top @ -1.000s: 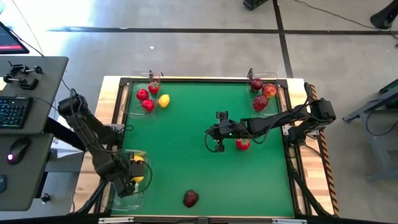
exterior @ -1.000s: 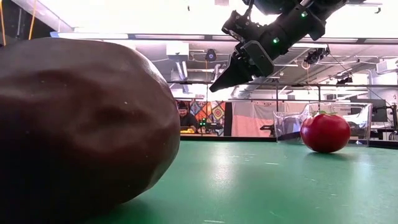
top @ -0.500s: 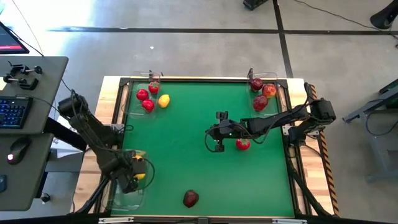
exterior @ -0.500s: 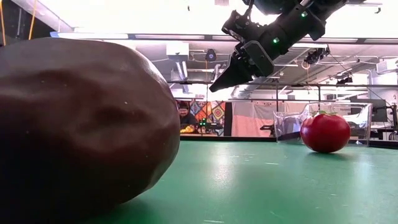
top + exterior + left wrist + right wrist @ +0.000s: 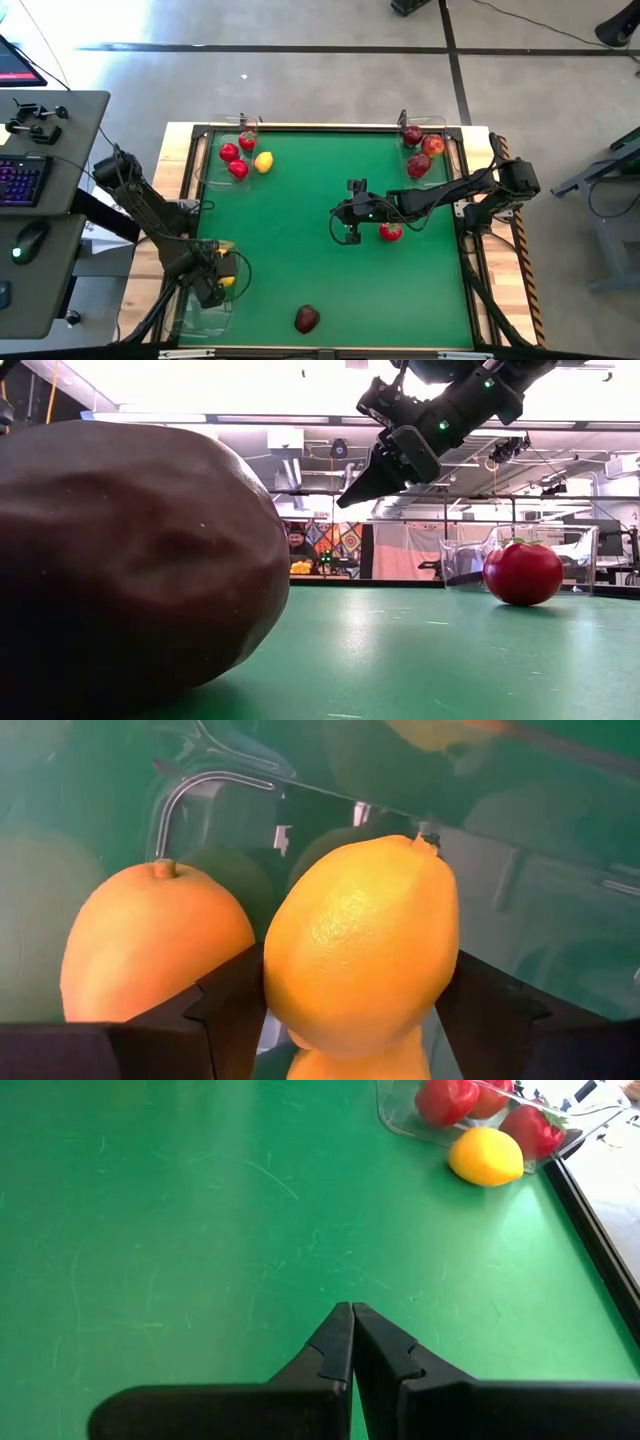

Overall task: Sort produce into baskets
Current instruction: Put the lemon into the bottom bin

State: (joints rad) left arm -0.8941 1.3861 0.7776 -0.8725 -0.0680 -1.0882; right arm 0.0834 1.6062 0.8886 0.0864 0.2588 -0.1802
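Green felt table [image 5: 300,240] carries three clear baskets. Over the near-left basket [image 5: 196,318], the left gripper [image 5: 212,283] spreads wide around a lemon [image 5: 360,945], having lowered slightly since before. The right gripper [image 5: 349,238], pinched shut and empty, hovers unmoved mid-table beside a small red fruit [image 5: 390,232].

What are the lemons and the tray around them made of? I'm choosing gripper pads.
The lemon looks like moulded plastic or foam: dimpled, slightly glossy skin, though it's hard to tell which. The tray looks like clear, hard, glossy plastic: see-through wall with a bright rounded rim.
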